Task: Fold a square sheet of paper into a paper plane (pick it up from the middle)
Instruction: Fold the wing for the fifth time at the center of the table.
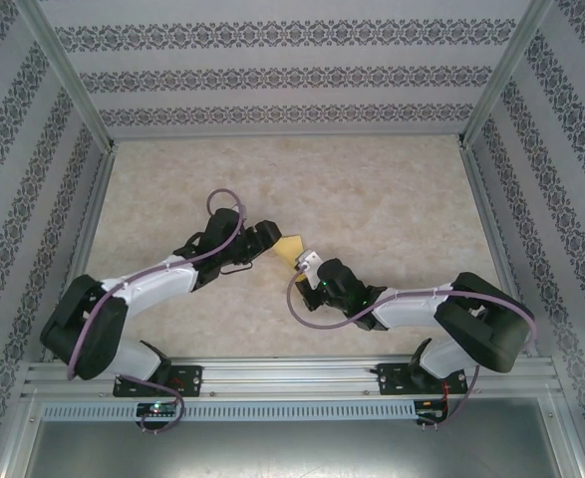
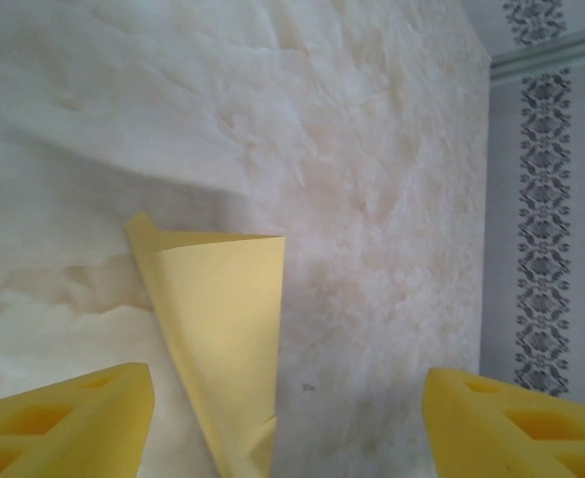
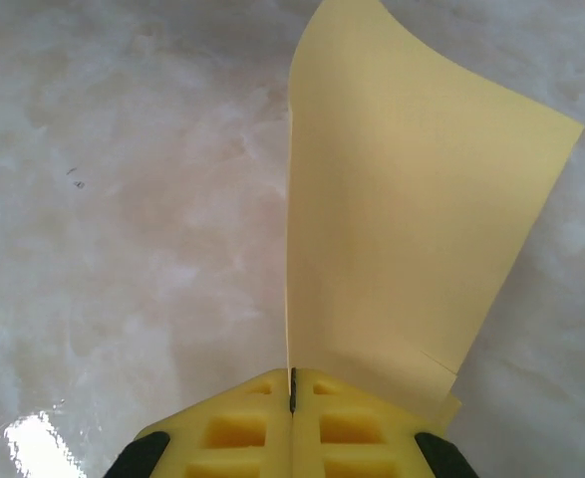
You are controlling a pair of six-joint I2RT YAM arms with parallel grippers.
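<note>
Both arms reach in twd the middle of the beige worktop (image 1: 392, 199) — left claw (image 1: 268, 239) and right claw (image 1: 303, 262) nearly nose to nose, w/ a small yellow paper (image 1: 290, 248) between them, right at the right claw's tip. Purple cables (image 1: 222, 196) loop off both arms — patterned walls (image 1: 272, 75) all round.

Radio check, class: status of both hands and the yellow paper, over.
Right hand shut on folded paper. Left hand open, clear of it. Nothing in the way.
</note>
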